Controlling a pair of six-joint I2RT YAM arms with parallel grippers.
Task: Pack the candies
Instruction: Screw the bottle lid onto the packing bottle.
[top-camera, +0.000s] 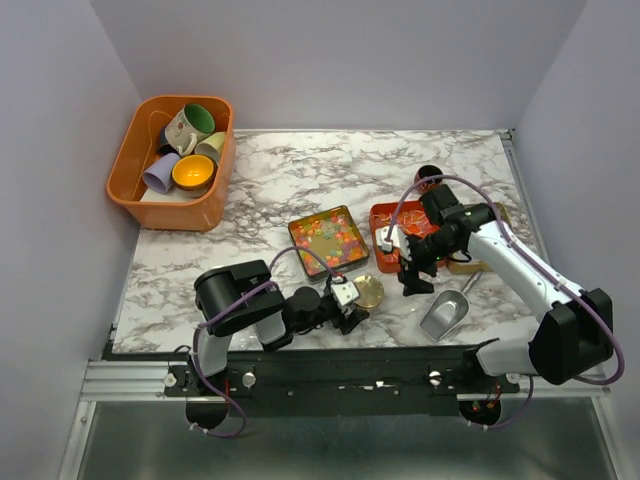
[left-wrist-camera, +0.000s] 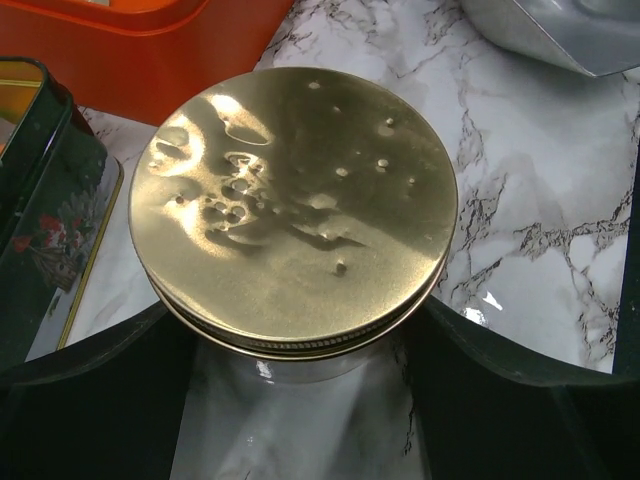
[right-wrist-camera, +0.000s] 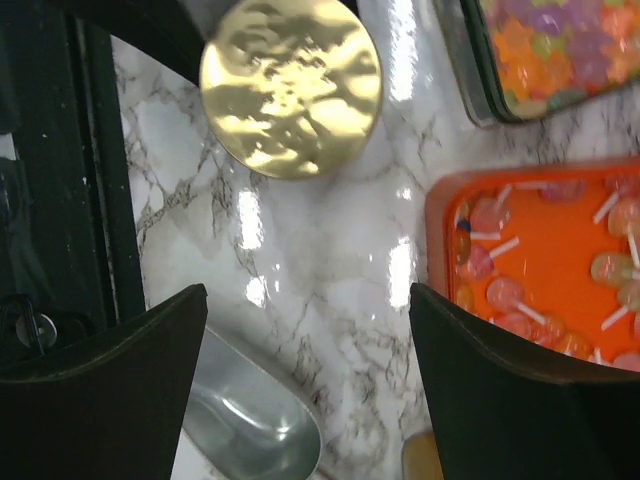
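Marble table (top-camera: 300, 170) holds the candies (top-camera: 328, 240) in a tin (top-camera: 298, 248), mid-table. The left gripper (left-wrist-camera: 305, 330) sits round a gold-lidded jar (left-wrist-camera: 295, 205), whose glass only its wrist view shows; I cannot tell if it squeezes. The right gripper (right-wrist-camera: 308, 300) is wide open, empty.

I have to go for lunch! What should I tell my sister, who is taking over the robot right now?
The left gripper has its jaws on either side of the gold-lidded jar; I cannot tell whether they are squeezing it.
The right gripper has its jaws open and empty, over the table between the metal scoop and the orange tray.
Things: the candies fill the square tin, and lollipops lie in the orange tray.
Done: no packing shows, and the jar's lid is on.
Left to do: probably take off the lid, then scoop candies into the jar.
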